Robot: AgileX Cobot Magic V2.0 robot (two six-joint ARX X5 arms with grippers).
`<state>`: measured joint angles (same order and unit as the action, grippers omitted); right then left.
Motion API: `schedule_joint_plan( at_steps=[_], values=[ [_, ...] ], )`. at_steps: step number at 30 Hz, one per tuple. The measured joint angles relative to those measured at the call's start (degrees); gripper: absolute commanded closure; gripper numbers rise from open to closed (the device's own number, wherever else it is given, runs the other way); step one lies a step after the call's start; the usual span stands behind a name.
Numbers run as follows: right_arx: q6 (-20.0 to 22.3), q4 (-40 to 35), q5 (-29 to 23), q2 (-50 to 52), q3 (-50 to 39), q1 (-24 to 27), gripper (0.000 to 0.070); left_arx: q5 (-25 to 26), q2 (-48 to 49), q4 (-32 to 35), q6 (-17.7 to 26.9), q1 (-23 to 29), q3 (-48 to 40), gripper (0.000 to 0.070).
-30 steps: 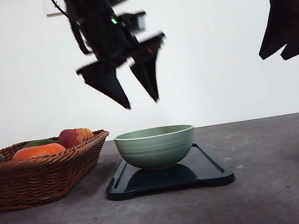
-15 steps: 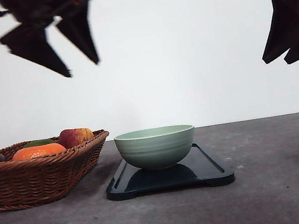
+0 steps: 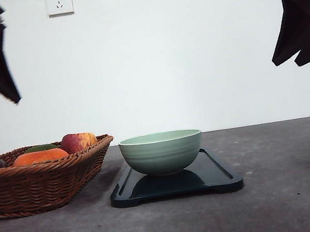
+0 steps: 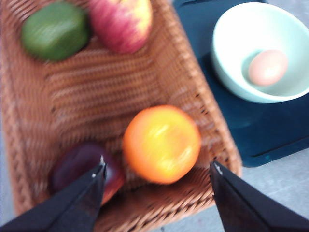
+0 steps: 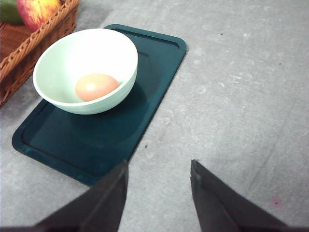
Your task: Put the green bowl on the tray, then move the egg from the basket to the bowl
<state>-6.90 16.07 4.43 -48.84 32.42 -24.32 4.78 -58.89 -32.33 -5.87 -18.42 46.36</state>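
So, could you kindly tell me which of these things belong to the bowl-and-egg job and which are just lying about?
Part of the job:
green bowl
tray
egg, lying in the bowl
basket

Just lying about, all in the basket:
apple
orange fruit
green fruit
dark purple fruit

The bowl sits on the tray at the table's centre, with the egg inside it. The basket lies just left of the tray, holding an orange, an apple and other fruit.
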Motion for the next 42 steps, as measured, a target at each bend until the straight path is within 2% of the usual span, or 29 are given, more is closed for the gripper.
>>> schedule_joint_plan(
  at_steps=[8,14,16,18,19,37,42],
  values=[
    [0.2,0.8,0.0,0.0,0.0,0.0,0.0447,1.2,6.3,1.3,-3.6,0.4,-7.5,0.0271],
    [0.2,1.6,0.1,0.0,0.0,0.0,0.0446,1.2,7.1,0.0,-4.7,0.4,-8.8,0.0275],
    [0.2,1.6,0.1,0.0,0.0,0.0,0.0612,1.2,7.1,-1.0,-4.7,0.4,-8.8,0.0522],
    [0.2,1.7,-0.1,0.0,0.0,0.0,0.0679,1.2,7.1,-1.4,-4.8,0.4,-8.8,0.0666],
    [0.3,1.5,0.0,0.0,0.0,0.0,0.0682,1.2,7.1,-1.4,-4.9,0.4,-8.8,0.0683],
    [0.3,-0.1,0.0,0.0,0.0,0.0,0.0684,1.2,7.2,-1.3,-5.3,0.7,-8.8,0.0687],
    [0.3,-0.1,0.0,0.0,0.0,0.0,0.0684,1.2,11.7,2.2,-1.5,4.2,-10.6,0.0687]
  ],
)
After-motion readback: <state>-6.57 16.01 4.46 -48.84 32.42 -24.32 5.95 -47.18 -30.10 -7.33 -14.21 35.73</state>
